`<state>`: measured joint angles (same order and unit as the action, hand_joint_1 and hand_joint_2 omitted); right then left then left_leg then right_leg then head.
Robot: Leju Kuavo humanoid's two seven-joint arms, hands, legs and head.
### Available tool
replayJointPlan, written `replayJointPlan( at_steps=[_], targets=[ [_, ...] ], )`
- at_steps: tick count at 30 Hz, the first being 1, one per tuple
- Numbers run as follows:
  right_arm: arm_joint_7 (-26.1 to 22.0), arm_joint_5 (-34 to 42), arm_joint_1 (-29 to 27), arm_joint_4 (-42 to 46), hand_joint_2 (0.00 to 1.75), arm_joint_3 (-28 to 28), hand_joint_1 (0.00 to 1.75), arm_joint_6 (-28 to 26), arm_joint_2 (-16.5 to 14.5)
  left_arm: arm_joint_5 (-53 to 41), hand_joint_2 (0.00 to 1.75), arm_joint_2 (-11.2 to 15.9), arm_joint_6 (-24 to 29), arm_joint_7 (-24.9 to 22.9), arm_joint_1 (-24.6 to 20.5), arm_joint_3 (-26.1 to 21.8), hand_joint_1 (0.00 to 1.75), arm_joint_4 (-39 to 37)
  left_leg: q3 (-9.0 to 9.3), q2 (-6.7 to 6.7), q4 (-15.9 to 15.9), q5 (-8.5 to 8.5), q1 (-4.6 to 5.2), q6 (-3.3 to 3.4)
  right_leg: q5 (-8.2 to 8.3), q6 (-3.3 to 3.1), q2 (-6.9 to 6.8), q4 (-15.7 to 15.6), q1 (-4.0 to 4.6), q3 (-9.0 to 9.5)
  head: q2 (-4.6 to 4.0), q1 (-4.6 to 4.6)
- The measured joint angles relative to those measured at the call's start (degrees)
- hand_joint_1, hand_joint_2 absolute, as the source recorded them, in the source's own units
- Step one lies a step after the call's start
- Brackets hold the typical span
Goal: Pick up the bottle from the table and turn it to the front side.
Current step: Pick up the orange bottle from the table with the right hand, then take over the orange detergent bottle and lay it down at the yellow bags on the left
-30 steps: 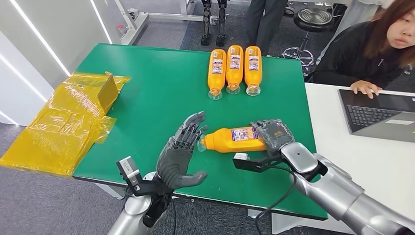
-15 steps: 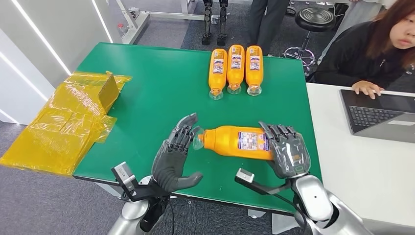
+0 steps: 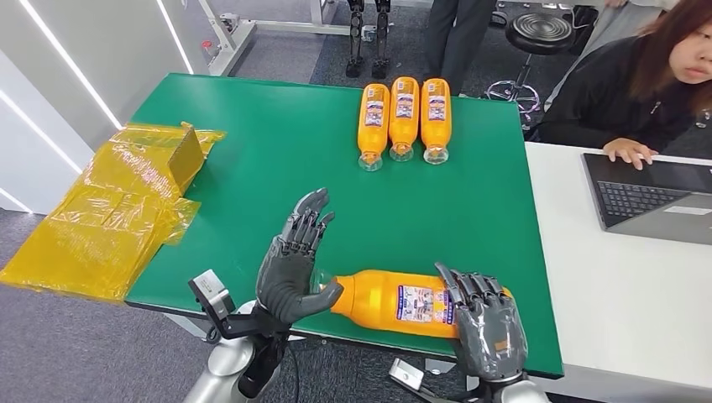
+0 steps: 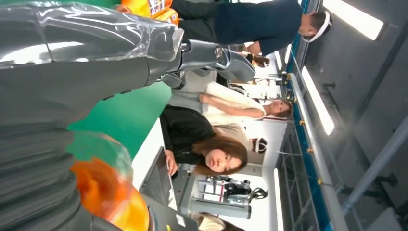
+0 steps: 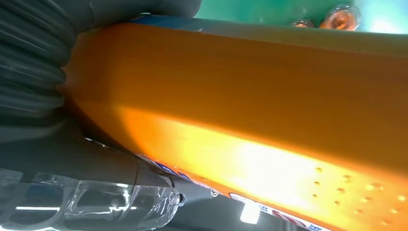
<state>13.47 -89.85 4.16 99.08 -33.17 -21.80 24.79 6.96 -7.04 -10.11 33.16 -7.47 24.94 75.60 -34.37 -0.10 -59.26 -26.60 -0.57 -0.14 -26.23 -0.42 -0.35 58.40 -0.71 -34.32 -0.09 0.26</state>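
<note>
The orange bottle (image 3: 403, 300) was held off the green table (image 3: 252, 159), lying sideways above the table's near edge, its printed label facing up toward the head camera. The right hand (image 3: 487, 323) gripped the bottle's base end, fingers wrapped over the body just beside the label — a hold that left the label uncovered, presumably so its facing could be checked. The left hand (image 3: 294, 260) was open near the bottle's neck end: the thumb lay close to the neck while the other fingers stood spread and raised, so it did not support the bottle; whether the thumb touched the neck cannot be told. The right hand's hold on the base end probably served to roll the bottle about its long axis. Three more orange bottles (image 3: 404, 117) lay side by side at the table's far edge, labels up, caps pointing toward the robot — apparently the finished pattern. A person (image 3: 646, 80) sat beyond the table's right side at a laptop (image 3: 646, 197).
</note>
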Motion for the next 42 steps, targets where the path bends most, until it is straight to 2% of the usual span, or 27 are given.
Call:
replayJointPlan(
  at_steps=[4, 9, 16, 23, 29, 42],
  targets=[
    [1.9, 0.0, -1.0, 1.2, 1.75, -0.7, 1.75, 0.1, -0.6, 1.1, 1.75, -0.1, -1.3, -0.5, -0.5, 0.2, 0.0, 0.0, 0.01, 0.0, 0.0, 0.0, 0.0, 0.0, 0.0, 0.0, 0.01, 0.0, 0.0, 0.0, 0.0, 0.0],
    [1.3, 0.0, -3.0, 1.9, 1.75, -1.3, 1.75, -1.0, -2.4, 3.7, 1.75, -0.6, -4.1, -1.2, -0.7, 0.5, 0.0, 0.1, 0.01, 0.0, 0.0, 0.0, -0.01, 0.0, 0.0, -0.01, 0.01, 0.0, 0.0, -0.01, 0.0, -0.01],
    [-4.2, 1.1, -8.5, 2.0, 1.75, 0.5, 1.75, -9.5, -7.3, 7.7, 1.75, -1.2, -7.2, -1.9, -0.7, 1.0, 0.0, 1.7, 0.0, -0.02, 0.0, -0.01, -0.02, -0.02, -0.07, -0.03, -0.01, 0.0, 0.01, -0.01, 0.0, -0.01],
    [-8.4, 7.2, -12.6, 2.0, 1.75, 1.4, 1.75, -15.6, -9.5, 9.2, 1.75, -1.6, -7.9, -1.8, -0.8, 2.3, 0.0, 2.4, -0.02, -0.01, 0.0, -0.02, 0.0, -0.02, -0.07, -0.02, -0.01, 0.0, 0.0, 0.01, 0.0, -0.01],
    [-14.4, 17.0, -13.0, 2.1, 1.75, 1.7, 1.75, -17.1, -11.5, 9.4, 1.75, -1.5, -7.8, -1.8, -0.1, 3.2, 0.0, 3.2, -0.02, -0.02, 0.0, -0.02, -0.01, -0.02, -0.07, -0.03, -0.04, 0.0, 0.01, 0.01, 0.0, -0.01],
    [-21.6, 26.0, -12.0, 2.9, 1.75, 3.1, 1.75, -17.1, -13.3, 8.6, 1.75, -1.0, -7.4, -1.9, 1.1, 4.2, 0.0, 3.2, -0.01, 0.06, 0.0, -0.02, -0.01, -0.03, -0.07, -0.03, 0.01, 0.0, 0.01, -0.02, 0.0, 0.0]
  ],
)
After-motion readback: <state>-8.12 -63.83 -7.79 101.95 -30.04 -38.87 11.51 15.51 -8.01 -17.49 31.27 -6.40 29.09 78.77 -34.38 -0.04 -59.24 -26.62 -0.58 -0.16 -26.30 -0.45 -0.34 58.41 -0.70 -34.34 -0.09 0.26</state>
